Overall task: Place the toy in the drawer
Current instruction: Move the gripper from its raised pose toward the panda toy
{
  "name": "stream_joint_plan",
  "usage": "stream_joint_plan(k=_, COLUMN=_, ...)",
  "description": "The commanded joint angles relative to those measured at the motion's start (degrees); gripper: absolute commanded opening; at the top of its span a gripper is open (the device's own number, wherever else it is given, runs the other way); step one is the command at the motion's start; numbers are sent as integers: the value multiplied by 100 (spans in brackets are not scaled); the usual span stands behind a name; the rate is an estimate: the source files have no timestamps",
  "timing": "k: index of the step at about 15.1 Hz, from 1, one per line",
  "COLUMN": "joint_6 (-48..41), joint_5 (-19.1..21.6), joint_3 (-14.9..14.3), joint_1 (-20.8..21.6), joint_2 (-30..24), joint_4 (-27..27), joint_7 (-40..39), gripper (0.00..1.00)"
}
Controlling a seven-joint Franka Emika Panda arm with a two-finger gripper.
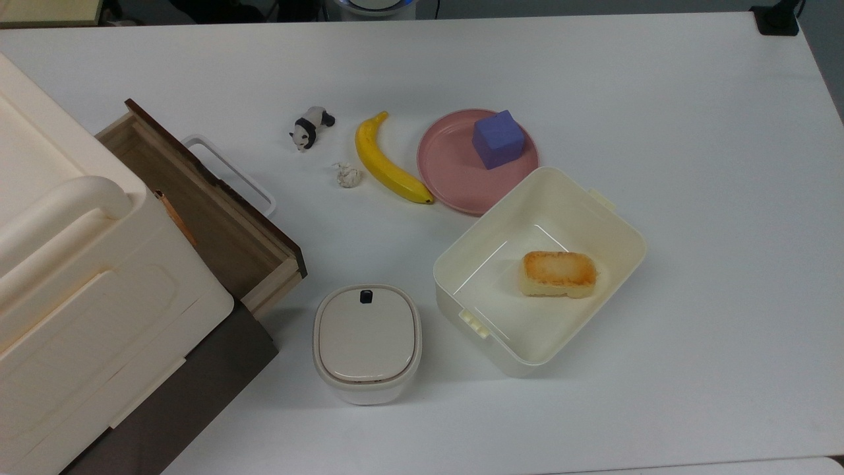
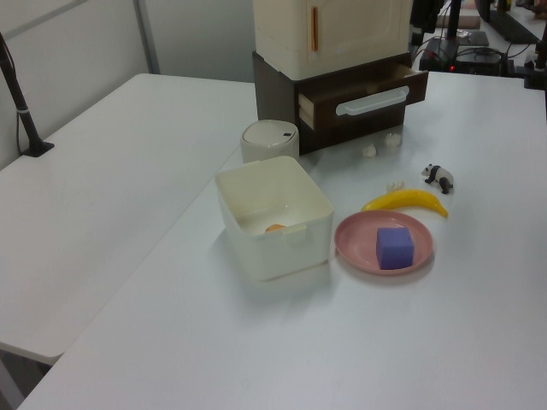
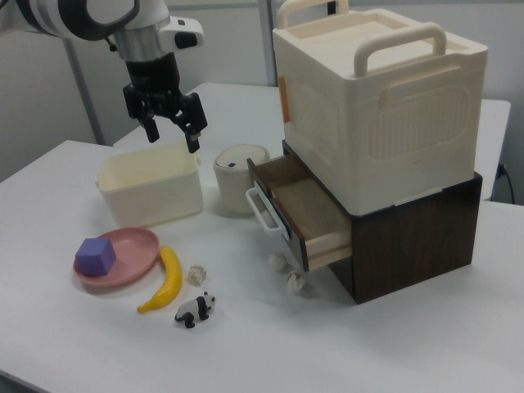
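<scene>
Toy: panda (image 1: 311, 128) lay on the table (image 1: 659, 99), untouched, just beside the banana (image 1: 389, 160) tip; paper ball (image 1: 347, 175) near it.
Toy axis: in the top view it ran diagonally, head toward lower left, rear toward upper right.
Drawer: drawer (image 1: 198, 204) was pulled open under the cream box (image 1: 86, 284), inside bare, white handle (image 1: 231, 173) facing the toy.
Toy vs drawer: apart, toy on the top view's right of the handle, no object between them.
Gripper: gripper (image 3: 170, 123) hung high, off to the side of the bin (image 3: 151, 184), fingers spread, grasping nothing.
Toy vs gripper: in the right view the toy sat well below and slightly right of the gripper, at the table's near edge, with bin, plate (image 3: 115, 260) and banana between.
Next move (judged): long reach toward the toy, then descend; fingers likely best closed across its narrow body.
Progress (judged): nothing done yet.
Risk (judged): toy small, banana and ball close by, easy to nudge.
Other: cube (image 1: 498, 139) on plate; bread (image 1: 559, 274) in bin; lidded pot (image 1: 366, 342) by the drawer.
Writing: none readable.
</scene>
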Motion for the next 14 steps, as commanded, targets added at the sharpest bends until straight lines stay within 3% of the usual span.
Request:
stream_joint_plan(k=1, joint_6=-43, joint_5=-305, joint_3=-68, joint_1=-6, joint_2=-62, joint_4=-228, joint_7=-1399, gripper=100)
stream_joint_plan(k=4, joint_6=-410, joint_5=-393, joint_3=-94, joint_1=-216, joint_2=-79, joint_4=-299, joint_7=-2666, gripper=100)
stream_joint_plan(k=7, joint_6=-886, joint_5=-1042, joint_3=-138, joint_1=-383, joint_2=-97, joint_4=-465, joint_7=-4528, gripper=100)
stream_joint_plan(k=10, joint_6=-861, joint_5=-1237, joint_3=-147, joint_1=-550, joint_2=-106, joint_4=-746, joint_7=-5436, gripper=100)
stream_joint_plan(k=12, joint_6=-817, joint_5=-1194, joint_3=-156, joint_1=-621, joint_2=-97, joint_4=-1053, joint_7=-5465, gripper=100)
stream_joint_plan(k=14, joint_6=-581, joint_5=-1002, joint_3=-156, joint_1=-683, joint_2=-114, joint_4=-1413, joint_7=-4766, gripper=100)
